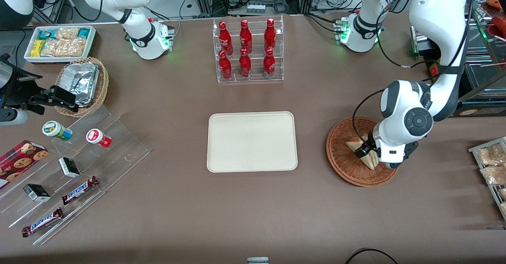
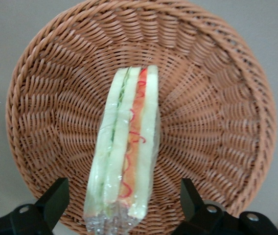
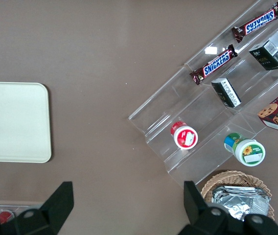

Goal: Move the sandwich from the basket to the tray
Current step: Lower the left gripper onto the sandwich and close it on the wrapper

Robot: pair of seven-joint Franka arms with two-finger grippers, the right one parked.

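Jaws spread wide above the basket (image 2: pixel 217 98) — sandwich (image 2: pixel 127 147) lying between them, ungripped.

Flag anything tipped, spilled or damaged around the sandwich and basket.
Nothing stands out. The sandwich stands on edge in the basket, wrapped, nothing spilled, weave intact. The end effector is open, its fingers either side of the sandwich without touching it. The tray lies flat on the table.
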